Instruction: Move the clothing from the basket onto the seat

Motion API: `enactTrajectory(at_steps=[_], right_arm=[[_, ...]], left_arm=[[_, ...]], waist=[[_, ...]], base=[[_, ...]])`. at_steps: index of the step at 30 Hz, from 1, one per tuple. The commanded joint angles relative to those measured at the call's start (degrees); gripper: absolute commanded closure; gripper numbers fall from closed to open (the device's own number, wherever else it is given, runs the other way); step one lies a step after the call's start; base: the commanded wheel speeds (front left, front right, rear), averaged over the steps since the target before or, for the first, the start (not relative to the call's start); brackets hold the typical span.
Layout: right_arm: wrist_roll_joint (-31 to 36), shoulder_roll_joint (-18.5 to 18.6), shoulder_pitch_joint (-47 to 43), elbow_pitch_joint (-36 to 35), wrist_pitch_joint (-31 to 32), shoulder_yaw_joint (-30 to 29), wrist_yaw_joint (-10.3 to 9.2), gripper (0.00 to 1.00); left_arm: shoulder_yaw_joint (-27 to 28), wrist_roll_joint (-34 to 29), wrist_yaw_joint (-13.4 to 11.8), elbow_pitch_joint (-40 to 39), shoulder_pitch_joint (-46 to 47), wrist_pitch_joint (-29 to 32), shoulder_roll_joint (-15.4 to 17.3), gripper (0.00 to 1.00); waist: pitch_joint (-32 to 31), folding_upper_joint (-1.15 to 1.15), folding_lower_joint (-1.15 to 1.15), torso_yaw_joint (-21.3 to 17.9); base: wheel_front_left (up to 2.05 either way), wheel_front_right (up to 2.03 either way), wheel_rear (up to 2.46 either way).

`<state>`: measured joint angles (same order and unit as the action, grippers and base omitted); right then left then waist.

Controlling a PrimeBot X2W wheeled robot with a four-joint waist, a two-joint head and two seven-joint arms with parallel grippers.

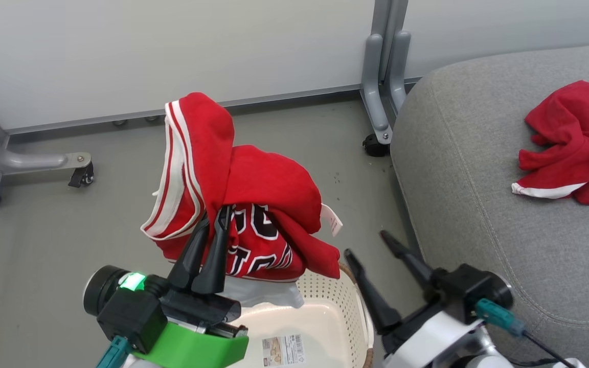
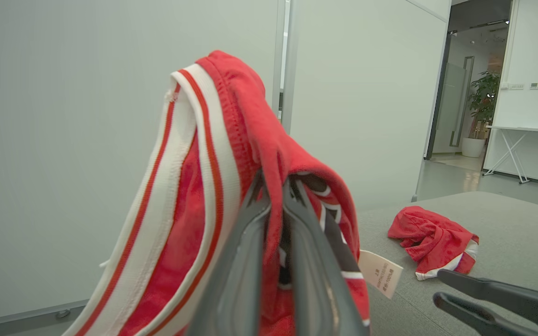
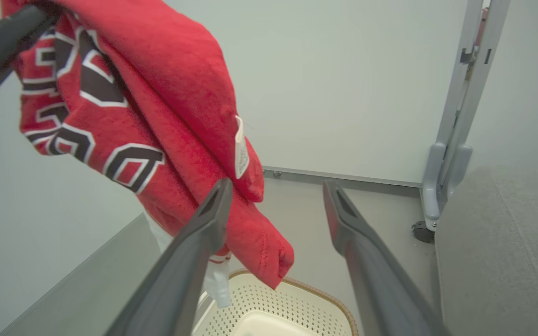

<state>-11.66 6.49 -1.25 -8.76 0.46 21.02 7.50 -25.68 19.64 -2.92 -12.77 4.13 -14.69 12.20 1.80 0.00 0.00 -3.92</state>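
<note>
The job looks about half done: the plain red top (image 1: 570,143) already lies crumpled on the grey seat (image 1: 478,204) at the right edge of the head view, well apart from everything else. The red jersey (image 1: 253,204) hangs in the air at the centre of the frame, lifted clear above the basket (image 1: 335,306) at the bottom centre. The part of the basket's floor that shows is bare except for its label sticker, though some of it is hidden behind the arm. What remains, by my reading, is to carry the jersey across to the right and let it go on the seat. The left claw (image 1: 216,214), rising from the lower left, is pinched nearly closed on a fold of the jersey. In the left wrist view its two dark fingers (image 2: 250,242) press together with red cloth bunched between them, and the striped trim drapes over to the left. A pale strip of cloth dangles from the jersey's lower end toward the basket. The right claw (image 1: 366,243), at the lower right between basket and seat, stands spread wide and holds nothing. In the right wrist view the jersey's lowest fold hangs just beside its left finger (image 3: 203,224), and I cannot tell whether they touch.
</note>
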Motion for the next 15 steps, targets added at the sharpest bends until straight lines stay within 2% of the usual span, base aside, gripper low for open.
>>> enactTrajectory(at_steps=[1, 7, 15], right_arm=[[-1.55, 0.74, 1.81, 0.4, 0.31, 3.06, -0.02, 0.0], [-6.4, 2.34, 8.58, 2.8, -0.35, 13.78, -0.02, 0.0], [-9.63, 1.45, 18.68, 10.71, -3.55, 20.45, -0.01, 0.0]], left_arm=[[0.02, 0.11, 0.2, -0.31, 0.95, -0.21, 0.26, 1.0], [-0.84, 0.09, 0.59, -0.22, 1.95, -0.29, -0.52, 1.0], [-2.23, -0.42, 1.59, 0.33, 3.4, -0.4, -1.49, 1.0]], waist=[[0.44, 0.0, 0.0, 0.07], [1.98, 0.0, 0.0, 0.68], [3.07, 0.0, 0.0, 1.8]], base=[[0.0, 0.0, 0.0], [0.0, 0.0, 0.0], [0.0, 0.0, 0.0]])
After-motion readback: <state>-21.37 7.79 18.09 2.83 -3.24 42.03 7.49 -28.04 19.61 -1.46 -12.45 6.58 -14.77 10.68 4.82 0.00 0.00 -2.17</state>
